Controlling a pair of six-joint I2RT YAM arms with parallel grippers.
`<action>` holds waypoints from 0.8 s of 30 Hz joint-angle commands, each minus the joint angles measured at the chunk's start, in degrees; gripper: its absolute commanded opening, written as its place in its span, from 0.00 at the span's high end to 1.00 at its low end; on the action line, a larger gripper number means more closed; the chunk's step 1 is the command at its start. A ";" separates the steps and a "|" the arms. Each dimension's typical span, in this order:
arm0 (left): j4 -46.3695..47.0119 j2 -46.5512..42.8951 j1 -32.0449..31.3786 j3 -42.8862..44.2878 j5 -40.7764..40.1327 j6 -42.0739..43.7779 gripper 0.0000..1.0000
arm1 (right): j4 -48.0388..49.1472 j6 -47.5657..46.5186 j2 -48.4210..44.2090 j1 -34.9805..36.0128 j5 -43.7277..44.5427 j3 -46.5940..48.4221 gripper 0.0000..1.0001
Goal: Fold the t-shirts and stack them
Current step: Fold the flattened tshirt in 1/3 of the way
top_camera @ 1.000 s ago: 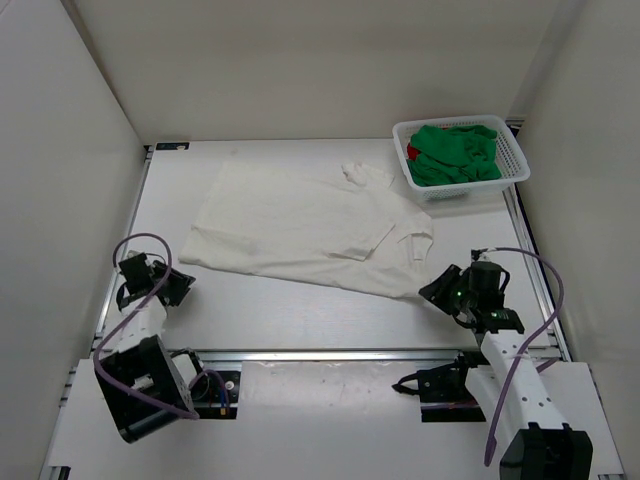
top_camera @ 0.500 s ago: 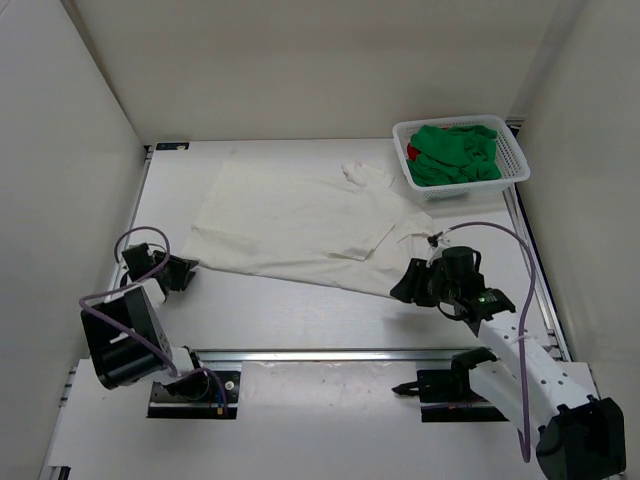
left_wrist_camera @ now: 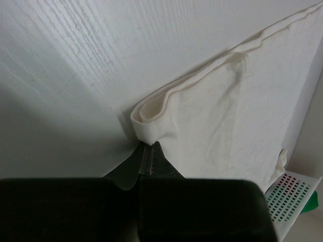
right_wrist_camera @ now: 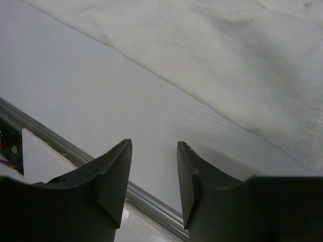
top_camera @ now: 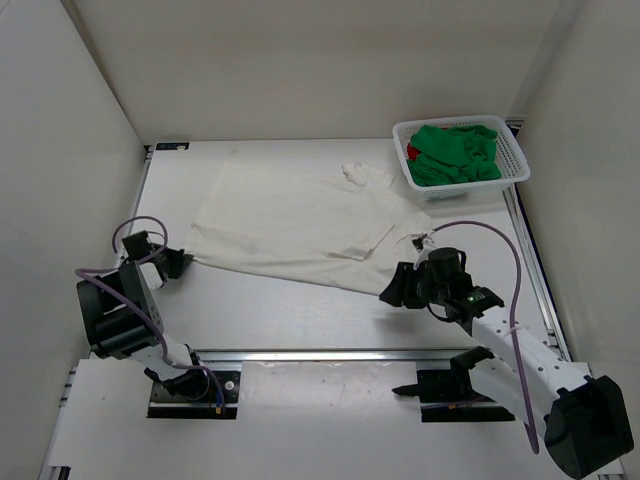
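Spread flat mid-table [top_camera: 280, 310]: cream-white t-shirt [top_camera: 290, 220], plain, lightly creased, near-left hem corner curled into a roll. Clenched on that corner: left gripper [left_wrist_camera: 149, 150]. Released, over bare table just beside the near-right edge: right gripper [right_wrist_camera: 154, 156]. Far right: white mesh basket [top_camera: 518, 165] holding green t-shirt [top_camera: 455, 152] and a sliver of red t-shirt [top_camera: 412, 152]. Runs lengthwise left to right, hem left, sleeves toward the basket.

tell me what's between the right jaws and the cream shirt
Only bare tabletop, per the right wrist view, separates the open right gripper from the cream shirt.
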 commanded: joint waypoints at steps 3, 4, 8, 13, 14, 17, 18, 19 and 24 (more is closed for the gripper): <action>-2.84 -1.94 1.61 2.38 -1.20 3.32 1.00 | 4.44 1.67 1.41 2.17 1.95 -0.52 0.60; -4.33 -3.33 2.66 1.76 -1.28 4.46 1.00 | 5.05 2.46 1.50 3.05 2.30 -0.69 0.61; -13.62 -11.66 6.87 -2.18 -0.40 11.13 1.00 | 5.32 3.78 1.50 3.49 5.54 -1.04 0.61; -27.35 -29.75 10.49 -11.50 -1.36 17.73 1.00 | 6.55 5.10 0.18 0.95 5.65 -2.63 0.61; -28.67 -32.06 10.75 -12.04 -0.32 19.40 1.00 | 6.81 4.84 0.44 0.34 4.25 -2.28 0.61; -36.58 -36.22 7.17 -6.26 -8.98 19.49 0.79 | 7.17 3.27 3.17 0.59 4.32 0.52 0.62; -37.55 -35.69 6.54 -4.24 -9.79 19.59 0.66 | 7.43 2.91 5.17 1.03 4.32 2.27 0.62; -37.65 -35.25 6.88 -2.30 -9.11 20.02 0.58 | 8.21 2.65 6.93 1.55 4.67 2.81 0.63; -32.58 -34.72 -0.20 0.53 -5.23 18.63 0.52 | 16.11 1.59 15.89 2.43 2.56 8.35 0.65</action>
